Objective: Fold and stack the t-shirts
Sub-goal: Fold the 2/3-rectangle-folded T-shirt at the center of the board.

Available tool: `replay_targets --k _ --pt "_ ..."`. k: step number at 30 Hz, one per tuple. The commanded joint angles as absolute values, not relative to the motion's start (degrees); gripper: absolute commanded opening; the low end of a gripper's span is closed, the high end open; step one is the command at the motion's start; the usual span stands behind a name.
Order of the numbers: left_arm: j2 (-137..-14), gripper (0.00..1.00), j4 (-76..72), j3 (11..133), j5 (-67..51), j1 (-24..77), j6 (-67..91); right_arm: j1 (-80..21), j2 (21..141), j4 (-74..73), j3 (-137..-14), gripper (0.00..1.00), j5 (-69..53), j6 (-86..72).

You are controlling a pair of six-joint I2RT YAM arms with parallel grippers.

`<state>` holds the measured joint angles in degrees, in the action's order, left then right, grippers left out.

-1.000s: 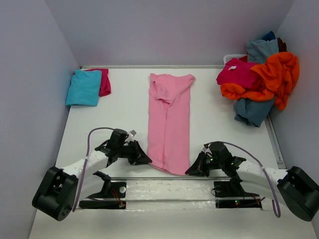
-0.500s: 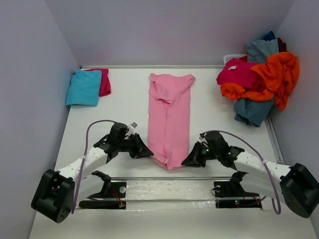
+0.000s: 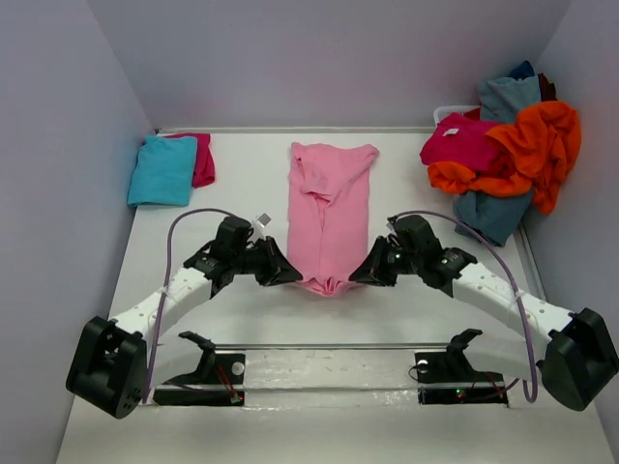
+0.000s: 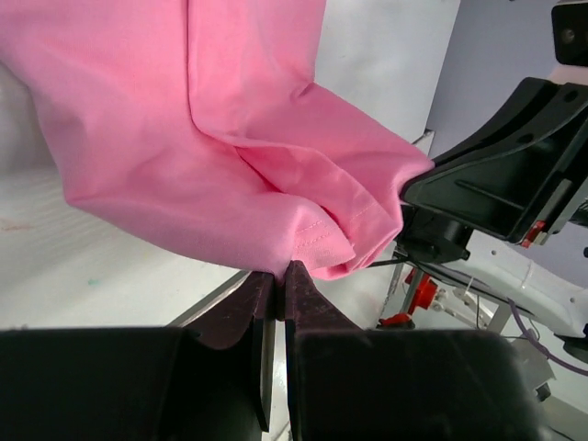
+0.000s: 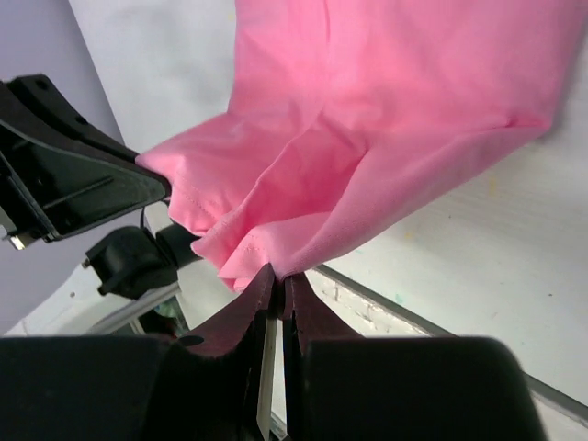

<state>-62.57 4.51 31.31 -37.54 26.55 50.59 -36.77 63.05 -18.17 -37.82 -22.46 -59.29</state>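
Pinching the near hem of the pink t-shirt, the left fingers and right fingers are each clamping a corner of cloth, holding that end raised off the white surface. The rest is lying lengthwise mid-surface, its near end seemingly sagging between them. A turquoise t-shirt is partly covering a magenta t-shirt far left; a heap of t-shirts is spilling far right.

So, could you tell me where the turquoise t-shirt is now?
In the top view, the turquoise t-shirt lies at the far-left corner of the table, overlapping a magenta t-shirt.
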Motion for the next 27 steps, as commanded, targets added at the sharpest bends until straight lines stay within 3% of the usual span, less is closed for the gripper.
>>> replay_targets --k 1,14,27 --pt "-64.7 0.06 3.3 35.2 -37.0 26.7 49.2 -32.8 64.9 -22.2 -42.9 0.07 -20.9 -54.2" --pt "-77.6 0.06 2.7 48.2 -34.9 23.6 46.5 -23.6 77.6 -20.9 -53.9 0.07 -24.1 -46.7" --pt "-93.6 0.06 5.6 66.9 -31.1 20.0 42.9 -20.0 97.1 -22.8 -73.6 0.07 -25.3 -42.4"
